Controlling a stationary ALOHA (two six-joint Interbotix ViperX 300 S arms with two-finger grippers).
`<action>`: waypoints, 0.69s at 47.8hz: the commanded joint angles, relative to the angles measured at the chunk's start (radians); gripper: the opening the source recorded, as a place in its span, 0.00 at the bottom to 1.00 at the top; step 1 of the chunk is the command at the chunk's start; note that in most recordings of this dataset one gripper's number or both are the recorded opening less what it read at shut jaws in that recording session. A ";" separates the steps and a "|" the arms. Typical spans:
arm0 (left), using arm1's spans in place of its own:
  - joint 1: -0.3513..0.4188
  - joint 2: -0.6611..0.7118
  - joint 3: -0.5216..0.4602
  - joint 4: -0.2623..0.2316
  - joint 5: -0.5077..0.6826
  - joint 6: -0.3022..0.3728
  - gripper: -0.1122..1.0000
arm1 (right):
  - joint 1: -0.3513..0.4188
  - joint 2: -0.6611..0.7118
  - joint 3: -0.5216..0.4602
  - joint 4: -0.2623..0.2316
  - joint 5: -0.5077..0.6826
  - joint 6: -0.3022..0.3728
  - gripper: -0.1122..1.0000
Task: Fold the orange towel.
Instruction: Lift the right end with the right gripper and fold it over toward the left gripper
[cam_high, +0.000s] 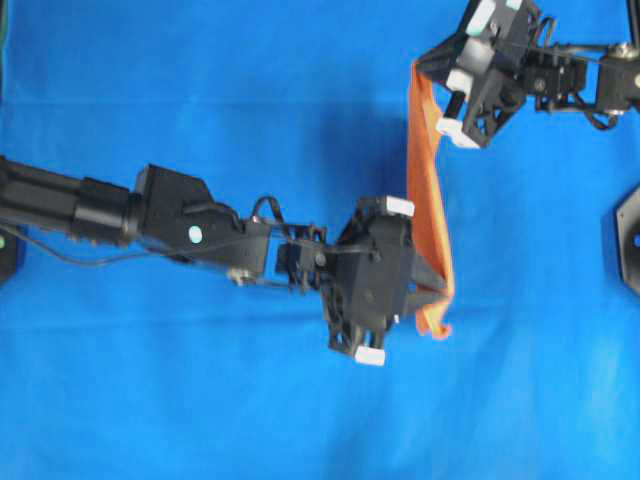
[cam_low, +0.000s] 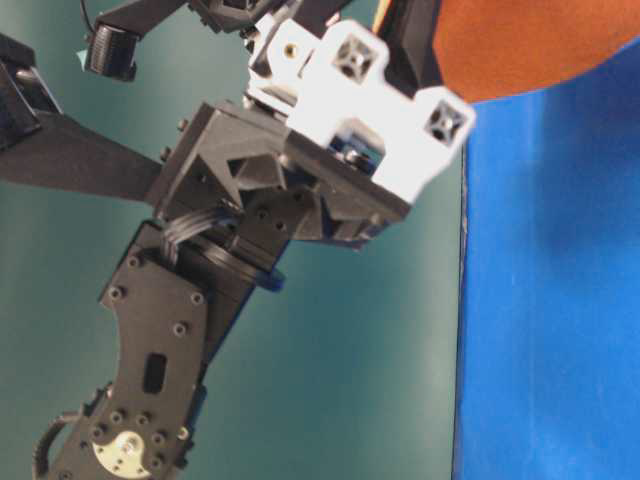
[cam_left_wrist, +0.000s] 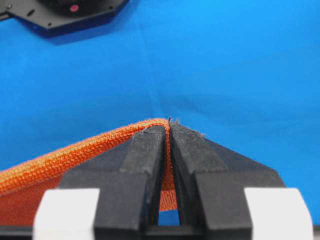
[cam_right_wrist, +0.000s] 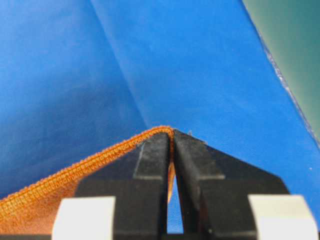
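Overhead, the left arm (cam_high: 120, 215) reaches in from the left edge, stretched nearly level across the blue cloth (cam_high: 200, 90), and its left gripper (cam_high: 425, 290) is clamped on the lower corner of the orange towel (cam_high: 425, 190). The left wrist view shows the jaws pressed together with the towel's hemmed edge pinched at their tips and running off to the left. Right of the towel's upper end, the right arm (cam_high: 590, 75) comes in from the top right corner, and its right gripper (cam_high: 425, 72) is likewise clamped on the upper corner. Between the two grips the towel hangs as a narrow, edge-on band, lifted off the cloth. Left of the towel, bare cloth spreads above and below the left arm; right of it lies another bare stretch, with a dark base (cam_high: 625, 245) at the right edge.
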 joint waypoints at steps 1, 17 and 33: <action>-0.035 -0.038 0.021 0.002 -0.011 -0.029 0.12 | -0.032 0.035 -0.041 -0.008 -0.034 -0.006 0.13; -0.040 -0.123 0.268 -0.005 -0.107 -0.161 0.12 | -0.032 0.258 -0.167 -0.051 -0.212 -0.008 0.13; -0.035 -0.144 0.399 -0.005 -0.224 -0.209 0.12 | -0.031 0.313 -0.196 -0.057 -0.265 -0.008 0.13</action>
